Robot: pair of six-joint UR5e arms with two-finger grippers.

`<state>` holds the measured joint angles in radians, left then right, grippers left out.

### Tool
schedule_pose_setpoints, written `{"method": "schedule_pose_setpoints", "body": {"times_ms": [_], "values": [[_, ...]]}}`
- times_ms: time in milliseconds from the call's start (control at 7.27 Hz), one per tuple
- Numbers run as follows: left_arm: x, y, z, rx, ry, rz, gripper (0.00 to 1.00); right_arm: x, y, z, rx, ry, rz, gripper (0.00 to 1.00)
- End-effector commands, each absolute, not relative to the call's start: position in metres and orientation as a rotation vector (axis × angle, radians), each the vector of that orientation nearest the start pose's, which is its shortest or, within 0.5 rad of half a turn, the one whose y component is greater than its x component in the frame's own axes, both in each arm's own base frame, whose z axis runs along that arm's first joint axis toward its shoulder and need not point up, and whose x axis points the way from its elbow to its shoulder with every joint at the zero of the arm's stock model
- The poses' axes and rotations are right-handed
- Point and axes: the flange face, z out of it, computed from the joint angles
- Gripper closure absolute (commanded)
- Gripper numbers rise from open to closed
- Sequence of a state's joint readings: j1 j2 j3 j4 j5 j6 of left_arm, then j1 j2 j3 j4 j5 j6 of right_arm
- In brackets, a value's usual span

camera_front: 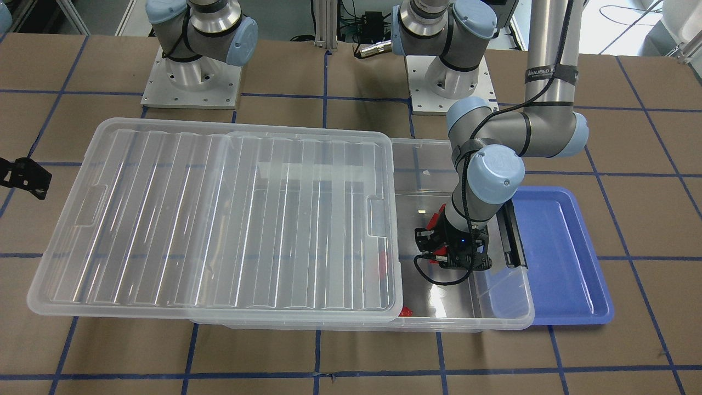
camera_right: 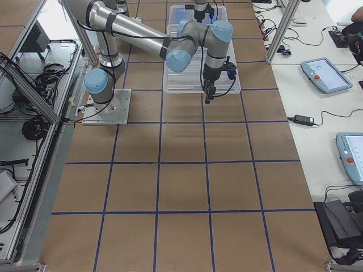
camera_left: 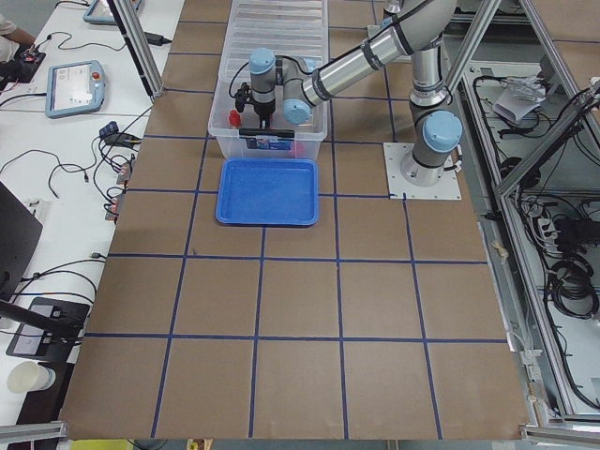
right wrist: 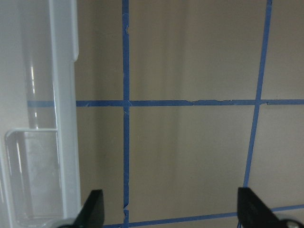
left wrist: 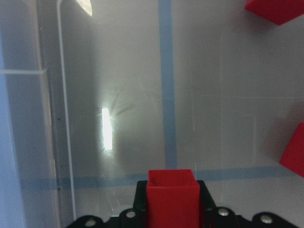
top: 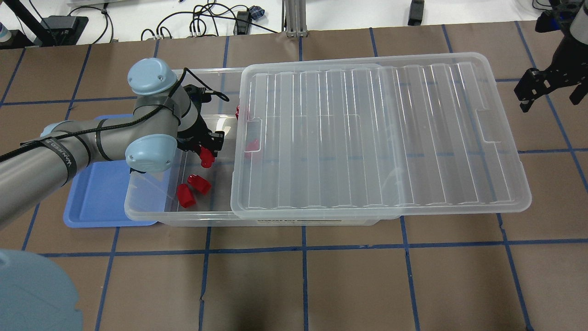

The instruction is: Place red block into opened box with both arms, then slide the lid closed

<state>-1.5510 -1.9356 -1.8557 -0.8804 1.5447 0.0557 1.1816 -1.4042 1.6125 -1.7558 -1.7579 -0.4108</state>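
My left gripper reaches down into the uncovered end of the transparent box and is opening around a red block. In the left wrist view that block sits between the black fingers just above the box floor. Two loose red blocks lie on the floor beside it, and another shows through the lid. The ridged clear lid covers most of the box and overhangs its right end. My right gripper hangs open above the table beyond the lid's right end, its fingertips wide apart.
A shallow blue tray lies against the box's left end, partly under my left arm. The box's black latch bar runs along that end. The table is brown board marked with blue tape lines; both arm bases stand on it behind the box.
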Motion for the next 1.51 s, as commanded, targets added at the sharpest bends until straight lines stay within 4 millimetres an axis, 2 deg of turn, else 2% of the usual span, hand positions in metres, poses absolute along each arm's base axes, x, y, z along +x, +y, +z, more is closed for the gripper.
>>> {"method": "schedule_pose_setpoints", "body": {"times_ms": [0, 550, 688, 826, 963, 1376], "values": [[-0.130, -0.583, 0.285, 0.064, 3.161, -0.047, 0.00, -0.104, -0.553, 0.397, -0.038, 3.297, 0.167, 0.00], [-0.128, -0.560, 0.417, 0.060, 3.136, 0.050, 0.00, -0.107, -0.556, 0.390, -0.031, 3.293, 0.176, 0.00], [-0.127, -0.551, 0.455, 0.062, 3.124, -0.018, 0.00, -0.107, -0.555, 0.390, -0.034, 3.292, 0.178, 0.00], [-0.125, -0.550, 0.477, 0.065, 3.143, -0.096, 0.00, -0.107, -0.556, 0.386, -0.032, 3.287, 0.188, 0.00], [-0.126, -0.541, 0.507, 0.068, 3.122, -0.157, 0.00, -0.106, -0.556, 0.373, -0.031, 3.272, 0.226, 0.00], [-0.130, -0.526, 0.521, 0.084, 3.132, -0.134, 0.00, -0.105, -0.553, 0.353, -0.040, 3.258, 0.265, 0.00]]}}
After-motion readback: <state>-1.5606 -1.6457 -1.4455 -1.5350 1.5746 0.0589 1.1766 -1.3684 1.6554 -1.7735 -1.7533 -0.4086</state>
